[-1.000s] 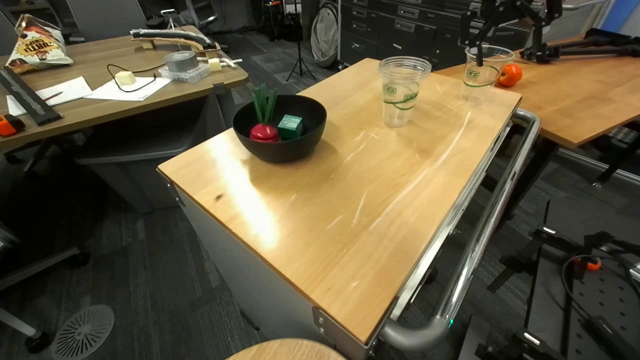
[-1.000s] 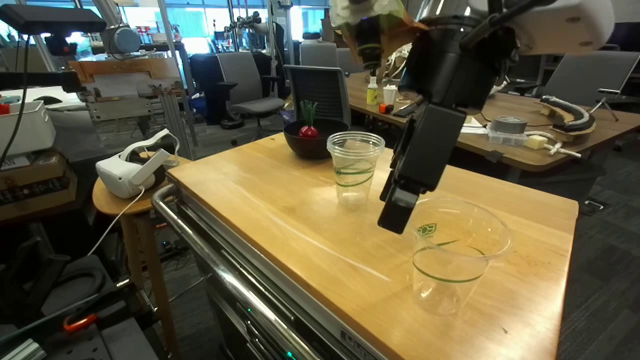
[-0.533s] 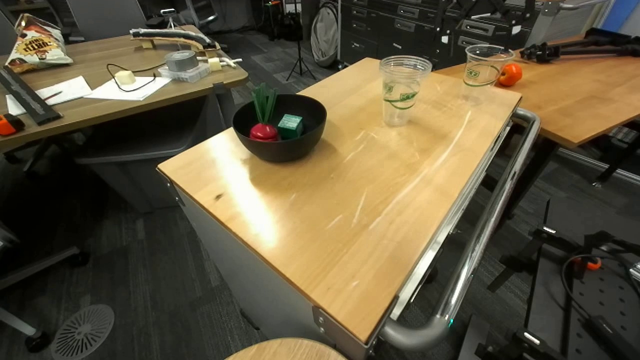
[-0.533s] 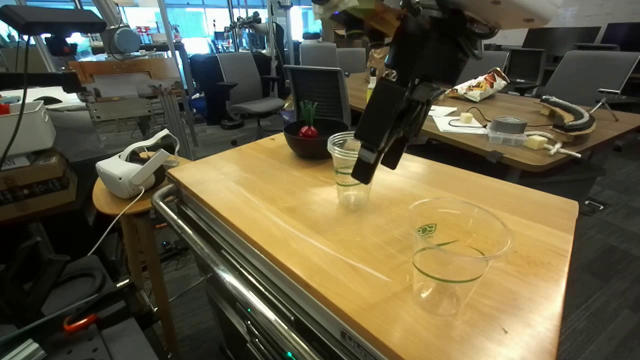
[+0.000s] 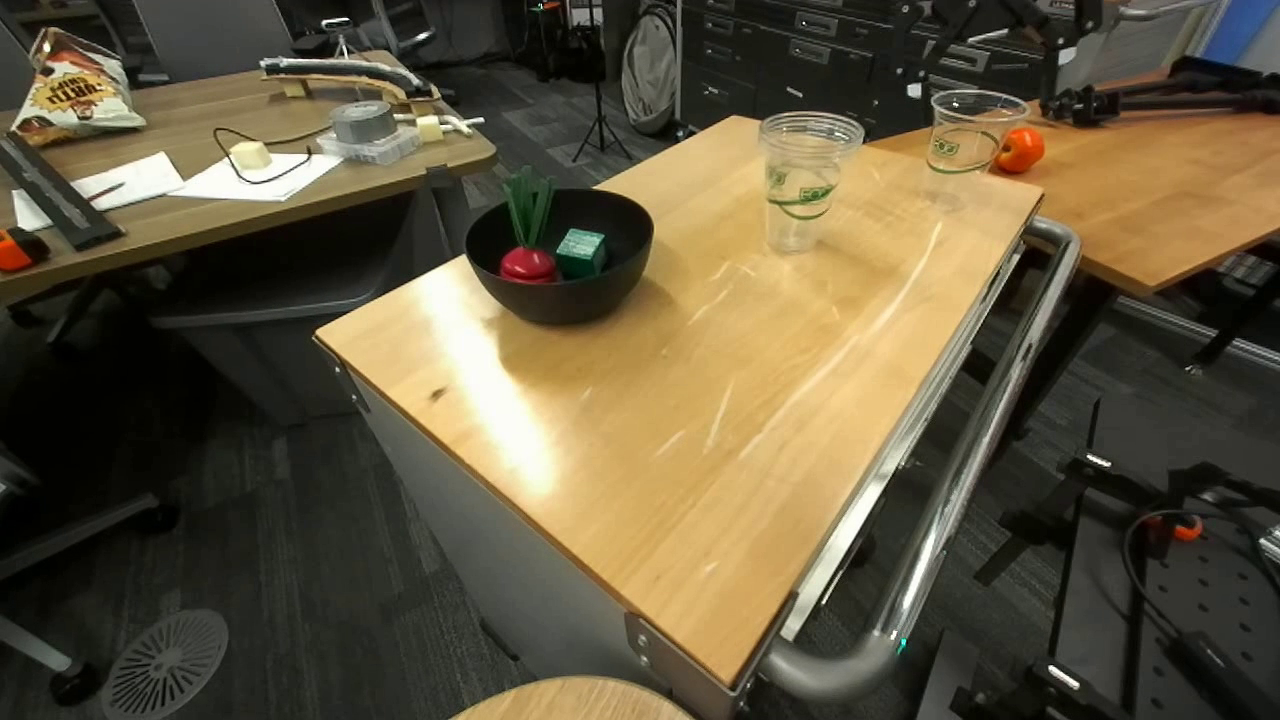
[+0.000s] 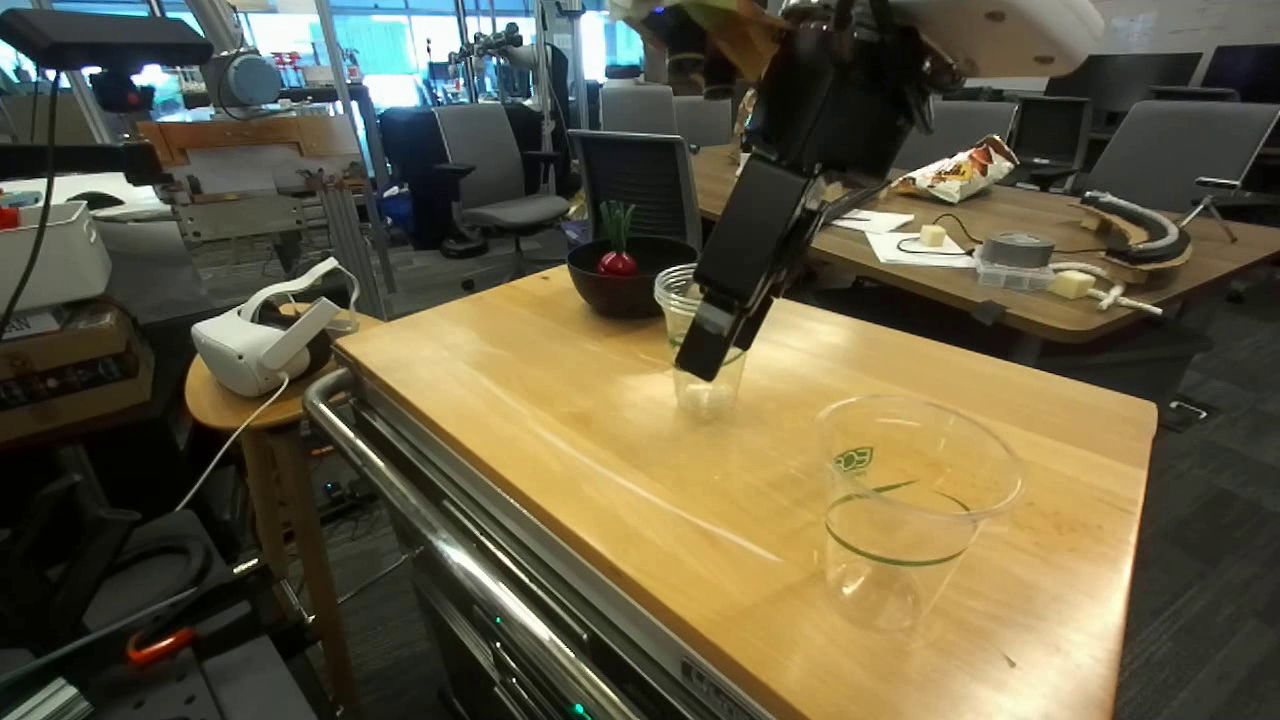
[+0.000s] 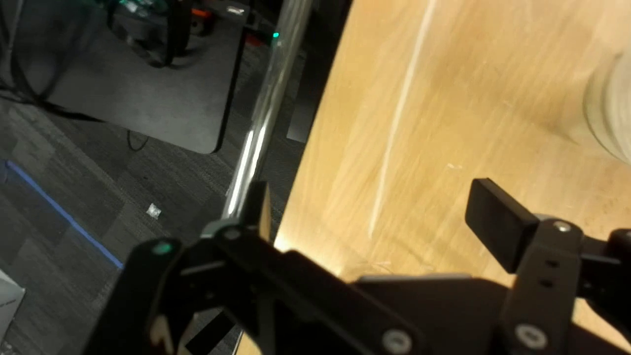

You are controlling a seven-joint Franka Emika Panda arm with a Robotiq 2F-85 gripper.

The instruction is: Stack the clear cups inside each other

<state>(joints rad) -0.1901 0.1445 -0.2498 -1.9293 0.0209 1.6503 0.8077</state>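
Observation:
Clear cups with green print stand nested in a stack [image 5: 805, 185] on the wooden top, their rims one over another. A single clear cup [image 6: 900, 560] stands upright apart from them, nearer the handle-side corner. In an exterior view my gripper [image 6: 722, 345] hangs above the table and covers part of the nested cups. Spread wide apart in the wrist view, the jaws of my gripper [image 7: 373, 212] have only table and floor behind the gap. A blurred edge of a clear cup [image 7: 613, 113] shows at that view's right border.
A black bowl [image 5: 620, 275] holds a red radish [image 5: 527, 265] and a green box [image 5: 581, 252], beyond the nested cups. A metal handle bar [image 6: 450, 540] runs along one table side. An orange-red tomato-like object [image 5: 1020, 149] lies on a neighbouring table.
My gripper has risen and moved away from beside the single cup, leftward in an exterior view toward the nested cups, turning slightly. The cups have stayed in place.

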